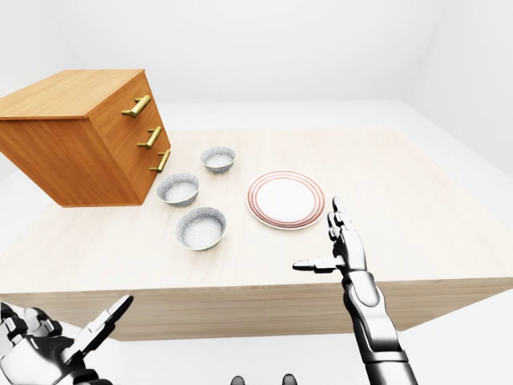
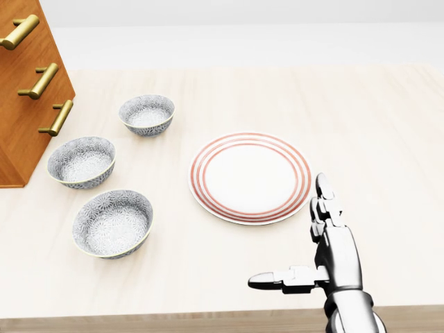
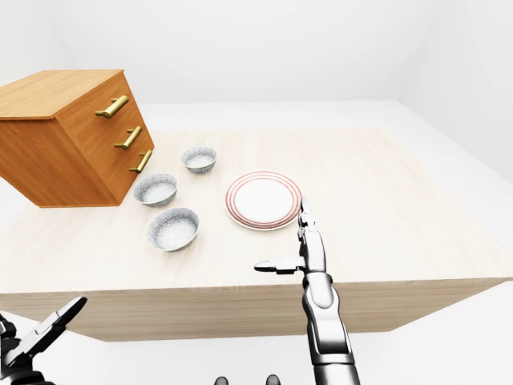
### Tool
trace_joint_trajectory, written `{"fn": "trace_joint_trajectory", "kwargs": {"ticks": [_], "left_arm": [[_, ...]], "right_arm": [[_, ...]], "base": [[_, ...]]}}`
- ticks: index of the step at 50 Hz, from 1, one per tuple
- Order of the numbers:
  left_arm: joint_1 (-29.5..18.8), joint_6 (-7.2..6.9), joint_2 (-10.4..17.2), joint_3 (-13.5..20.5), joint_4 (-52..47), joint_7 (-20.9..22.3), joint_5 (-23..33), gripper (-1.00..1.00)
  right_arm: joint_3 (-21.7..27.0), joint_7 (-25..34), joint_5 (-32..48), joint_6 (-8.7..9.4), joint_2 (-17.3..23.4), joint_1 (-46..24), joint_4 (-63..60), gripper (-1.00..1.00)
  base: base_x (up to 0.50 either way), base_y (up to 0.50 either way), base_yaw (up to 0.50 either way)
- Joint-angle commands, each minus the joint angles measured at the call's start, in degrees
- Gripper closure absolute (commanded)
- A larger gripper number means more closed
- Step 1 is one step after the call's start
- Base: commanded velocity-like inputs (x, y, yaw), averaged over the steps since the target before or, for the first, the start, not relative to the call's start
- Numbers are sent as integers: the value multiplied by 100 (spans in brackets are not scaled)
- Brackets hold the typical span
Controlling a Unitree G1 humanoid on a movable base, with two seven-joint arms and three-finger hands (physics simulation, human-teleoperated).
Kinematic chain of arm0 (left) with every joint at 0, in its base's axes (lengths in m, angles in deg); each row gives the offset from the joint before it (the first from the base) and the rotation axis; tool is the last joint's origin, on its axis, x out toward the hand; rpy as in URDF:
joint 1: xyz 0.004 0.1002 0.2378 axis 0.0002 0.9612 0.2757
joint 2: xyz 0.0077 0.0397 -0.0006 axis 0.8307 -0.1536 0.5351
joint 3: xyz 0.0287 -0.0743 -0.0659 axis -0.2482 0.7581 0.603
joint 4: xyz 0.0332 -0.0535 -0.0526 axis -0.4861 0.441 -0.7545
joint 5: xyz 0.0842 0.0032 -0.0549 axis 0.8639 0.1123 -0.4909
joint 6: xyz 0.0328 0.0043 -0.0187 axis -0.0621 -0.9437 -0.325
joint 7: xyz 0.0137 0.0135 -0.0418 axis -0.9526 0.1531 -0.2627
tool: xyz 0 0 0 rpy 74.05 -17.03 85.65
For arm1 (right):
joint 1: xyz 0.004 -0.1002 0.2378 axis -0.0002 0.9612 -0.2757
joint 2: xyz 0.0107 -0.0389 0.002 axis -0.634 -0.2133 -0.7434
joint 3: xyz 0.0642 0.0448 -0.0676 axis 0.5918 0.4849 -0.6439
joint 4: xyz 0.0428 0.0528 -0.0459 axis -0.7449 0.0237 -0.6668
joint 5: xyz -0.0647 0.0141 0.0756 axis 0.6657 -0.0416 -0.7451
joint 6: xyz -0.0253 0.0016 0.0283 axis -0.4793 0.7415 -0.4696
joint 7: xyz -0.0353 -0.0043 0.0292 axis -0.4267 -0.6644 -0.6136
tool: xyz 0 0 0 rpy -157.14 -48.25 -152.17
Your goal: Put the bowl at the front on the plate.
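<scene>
Left hand (image 1: 60, 341) hangs low at the bottom left of the left-eye view, below the tabletop (image 2: 374, 139) edge, fingers spread and empty. On the tabletop, a wooden drawer chest (image 1: 80, 136) stands at the left, with three patterned bowls beside it. Nearest the bottom edge of the head view sits the front bowl (image 2: 112, 223), upright, mouth up; being round, it has no long axis. Right of the bowls lies the red-ringed plate (image 2: 250, 177). Right hand (image 2: 326, 253) hovers just below and right of the plate, fingers spread, thumb pointing left, well apart from the front bowl.
</scene>
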Motion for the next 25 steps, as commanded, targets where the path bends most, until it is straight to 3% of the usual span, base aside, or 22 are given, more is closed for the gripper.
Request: {"fn": "trace_joint_trajectory", "kwargs": {"ticks": [1, 2, 3, 5, 8, 9, 10, 25], "left_arm": [[31, -532, -20, 779, 233, 3, -284, -100], [3, -704, 13, 817, 326, -57, -225, -100], [18, -726, 17, 836, 373, 95, -326, -100], [34, -560, -31, 888, 303, 172, -321, -100], [28, -451, -82, 929, 279, 229, -352, -100], [20, -296, -98, 947, 315, 240, -337, -100], [15, -249, -99, 977, 321, 223, -364, -100], [-7, -275, -55, 930, 371, 155, -357, -100]], "right_arm": [[36, -55, -26, -15, 9, -31, 103, -100], [26, -57, -16, 4, 9, -24, 75, -100], [17, -61, -10, 54, 6, -14, 19, -100], [28, -60, -33, 63, 3, -12, 18, -100], [8, -86, 2, 111, -1, 4, -53, -100], [12, -83, 4, 84, 4, -1, -22, -100], [9, -82, 6, 96, 3, -1, -32, -100], [32, -68, -10, 60, 14, -37, 78, -100]], "base": [[0, 0, 0], [0, 0, 0], [0, 0, 0], [0, 0, 0], [0, 0, 0], [0, 0, 0], [0, 0, 0], [0, 0, 0]]}}
